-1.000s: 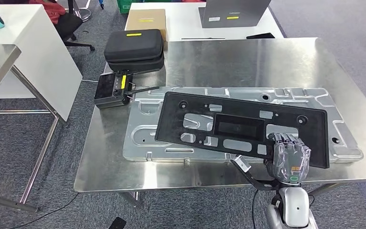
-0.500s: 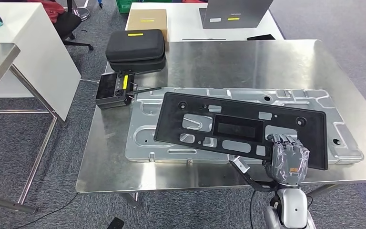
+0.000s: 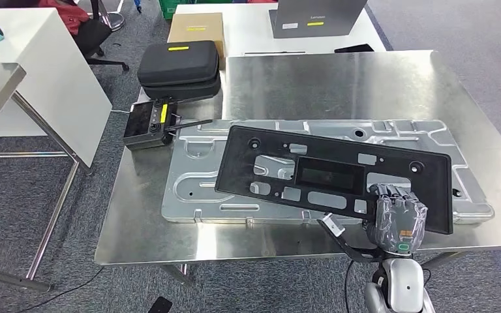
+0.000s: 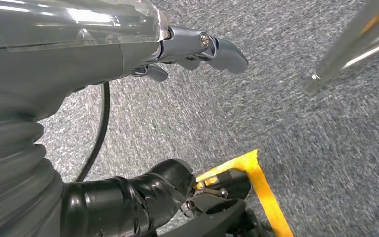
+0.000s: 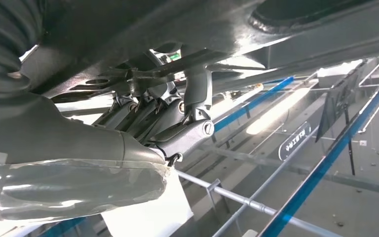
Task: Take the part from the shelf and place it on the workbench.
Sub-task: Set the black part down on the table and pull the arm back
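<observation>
I see my right hand [image 3: 398, 218] grasping the black part [image 3: 333, 176] at its near edge, over the silver panel [image 3: 196, 189] near the workbench's [image 3: 339, 78] front edge; my left hand [image 4: 197, 49] hangs released, fingers apart, over grey carpet [image 4: 325, 148].

Not much here can be read. Small yellow labels sit on the black case [image 3: 179, 65], the cardboard box [image 3: 196, 26], the grey laptop [image 3: 316, 13] and the black remote control [image 3: 148, 122], but their words are too small to make out. In the right wrist view, a dark sign [image 5: 296, 140] has pale letters, maybe turned around, and I cannot read them.
</observation>
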Action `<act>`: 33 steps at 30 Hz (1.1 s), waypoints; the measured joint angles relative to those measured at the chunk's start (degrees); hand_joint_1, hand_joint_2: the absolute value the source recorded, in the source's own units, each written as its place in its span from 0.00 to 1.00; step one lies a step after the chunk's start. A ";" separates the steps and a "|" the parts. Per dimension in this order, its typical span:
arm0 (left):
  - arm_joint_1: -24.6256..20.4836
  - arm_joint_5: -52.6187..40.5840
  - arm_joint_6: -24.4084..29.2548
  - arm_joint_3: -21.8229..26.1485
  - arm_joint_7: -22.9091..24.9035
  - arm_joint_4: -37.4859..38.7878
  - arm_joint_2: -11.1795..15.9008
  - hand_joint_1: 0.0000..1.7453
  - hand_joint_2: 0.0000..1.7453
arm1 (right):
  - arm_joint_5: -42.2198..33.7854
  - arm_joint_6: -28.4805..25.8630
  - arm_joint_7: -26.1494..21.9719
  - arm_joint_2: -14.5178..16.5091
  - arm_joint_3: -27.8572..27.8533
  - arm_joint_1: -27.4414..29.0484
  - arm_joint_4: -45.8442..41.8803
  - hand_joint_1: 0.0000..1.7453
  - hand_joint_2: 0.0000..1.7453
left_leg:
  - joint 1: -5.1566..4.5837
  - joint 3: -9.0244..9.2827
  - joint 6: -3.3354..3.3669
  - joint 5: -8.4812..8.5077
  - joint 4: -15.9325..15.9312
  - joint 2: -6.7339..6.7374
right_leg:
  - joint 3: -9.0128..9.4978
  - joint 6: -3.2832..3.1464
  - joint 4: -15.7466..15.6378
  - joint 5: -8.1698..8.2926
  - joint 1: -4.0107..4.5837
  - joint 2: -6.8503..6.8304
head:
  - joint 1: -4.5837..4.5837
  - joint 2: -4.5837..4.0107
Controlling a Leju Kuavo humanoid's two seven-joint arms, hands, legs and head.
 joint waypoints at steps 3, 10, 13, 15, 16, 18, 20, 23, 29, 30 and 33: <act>0.01 0.05 -0.01 0.00 0.00 0.00 0.01 0.00 1.00 | -0.07 0.00 0.17 -0.02 0.00 -0.08 0.05 0.98 1.00 | 0.15 -4.38 -0.50 -5.22 9.67 0.05 | 0.10 -0.90 -0.18 0.03 0.08 -0.16 | -0.02 0.00; -0.03 0.05 -0.02 -0.01 0.06 0.00 0.14 0.00 1.00 | -0.44 0.00 1.37 -0.05 0.00 -0.65 0.70 0.98 1.00 | -0.35 -0.67 1.13 0.80 1.52 0.06 | 0.51 -0.92 -0.03 -0.23 1.03 0.00 | 0.00 -0.01; -0.09 0.05 -0.09 -0.02 0.07 0.00 0.21 0.00 1.00 | -0.82 0.00 1.49 -0.33 0.00 -1.51 1.37 0.98 1.00 | -0.63 0.23 1.52 1.17 -1.13 0.09 | 0.19 -0.15 -0.05 -0.06 0.97 0.01 | 0.00 -0.01; -0.06 0.05 -0.11 -0.02 0.09 0.00 0.20 0.00 1.00 | -1.26 0.00 1.62 -0.55 0.03 -1.94 1.92 0.98 1.00 | -0.34 0.51 1.88 1.66 -1.88 0.17 | -0.09 0.45 0.57 -0.64 0.88 -0.03 | 0.02 -0.01; -0.13 0.07 -0.12 -0.02 0.08 0.00 0.20 0.00 1.00 | -1.66 0.00 1.66 -0.67 0.06 -2.20 2.20 0.98 1.00 | -0.14 0.67 2.10 1.92 -2.29 0.21 | -0.80 0.74 2.18 -1.74 0.85 -0.05 | 0.04 0.00; -0.26 0.11 -0.14 -0.03 0.08 0.00 0.20 0.00 1.00 | -2.70 0.01 1.63 -0.87 0.11 -2.73 2.88 0.98 1.00 | -0.03 0.77 2.35 2.14 -2.57 0.25 | -3.74 1.23 8.55 -5.13 0.66 -0.09 | 0.10 -0.01; -0.18 0.15 -0.17 -0.03 0.09 0.00 0.21 0.00 1.00 | -3.93 0.03 1.40 -1.03 0.20 -3.09 3.89 0.98 1.00 | -0.01 0.73 2.35 2.08 -2.44 0.25 | -6.65 1.63 14.43 -6.95 0.33 -0.09 | 0.10 -0.01; -0.13 0.16 -0.19 -0.03 0.08 0.00 0.21 0.00 1.00 | -5.53 0.04 0.90 -1.47 0.74 -3.62 5.23 0.98 1.00 | 0.15 0.74 2.03 1.68 -1.87 0.18 | -4.50 2.08 9.26 -2.46 -0.31 -0.14 | 0.10 -0.02; -0.30 0.15 -0.22 -0.07 0.04 0.00 0.25 0.00 1.00 | -6.87 0.02 0.52 -1.95 1.77 -5.11 6.21 0.98 1.00 | -0.10 0.01 0.30 0.90 -0.63 0.06 | -0.88 0.68 0.99 -0.11 -0.10 0.01 | 0.09 0.00; -0.31 0.14 -0.23 -0.07 0.04 0.00 0.25 0.00 1.00 | -6.85 0.02 0.53 -1.96 1.87 -5.29 6.29 0.98 1.00 | -0.02 -0.22 0.05 0.39 -0.07 0.08 | -0.86 0.24 0.89 -0.03 -0.14 0.00 | 0.08 0.00; -0.35 0.13 -0.23 -0.08 0.07 0.00 0.25 0.00 1.00 | -6.70 0.02 0.68 -1.97 2.10 -5.82 6.39 0.98 1.00 | 0.14 -3.69 -0.48 -4.19 7.79 0.14 | -0.80 -0.70 0.68 0.11 -0.06 -0.10 | 0.07 -0.01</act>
